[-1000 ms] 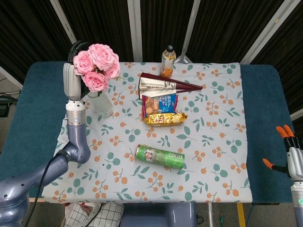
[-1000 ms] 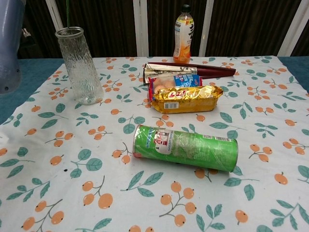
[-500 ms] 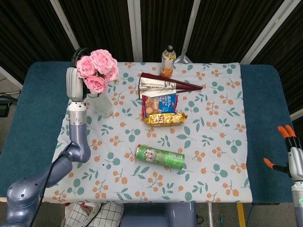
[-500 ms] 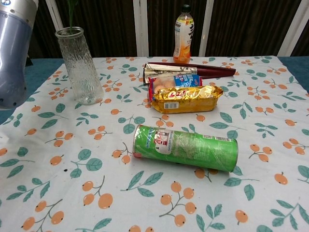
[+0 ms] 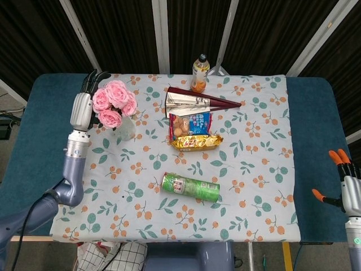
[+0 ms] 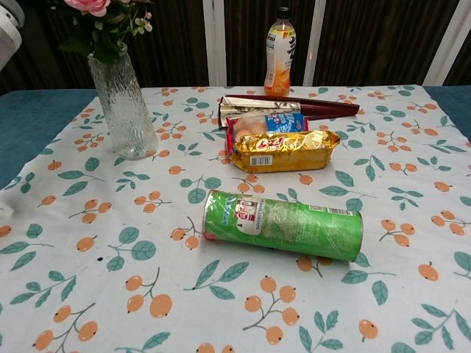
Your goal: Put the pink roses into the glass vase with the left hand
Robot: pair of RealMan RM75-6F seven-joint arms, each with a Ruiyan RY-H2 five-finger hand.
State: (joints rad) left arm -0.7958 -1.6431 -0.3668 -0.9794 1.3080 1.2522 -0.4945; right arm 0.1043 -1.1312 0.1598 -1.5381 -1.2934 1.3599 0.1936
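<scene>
The pink roses [image 5: 114, 101] stand in the glass vase [image 5: 125, 129] at the table's far left, blooms just above its mouth. In the chest view their green stems and leaves [image 6: 99, 15] go down into the ribbed vase [image 6: 124, 103]. My left hand [image 5: 82, 107] is nearly level just left of the blooms, fingers straight and pointing to the table's far side and slightly up, with nothing held. Whether it still touches the flowers I cannot tell. My right hand [image 5: 350, 189] hangs off the table's near right edge, fingers apart and empty.
On the floral cloth [image 5: 254, 169] a green chip can [image 5: 190, 187] lies on its side in the middle. Behind it are a gold snack packet [image 5: 196, 141], a biscuit bag [image 5: 190, 123], a dark red folded fan [image 5: 197, 100] and an orange drink bottle [image 5: 199, 72].
The roses came down from above the vase and now sit in it. My left hand has let go, lowered and shifted a little left. The right hand has barely moved.
</scene>
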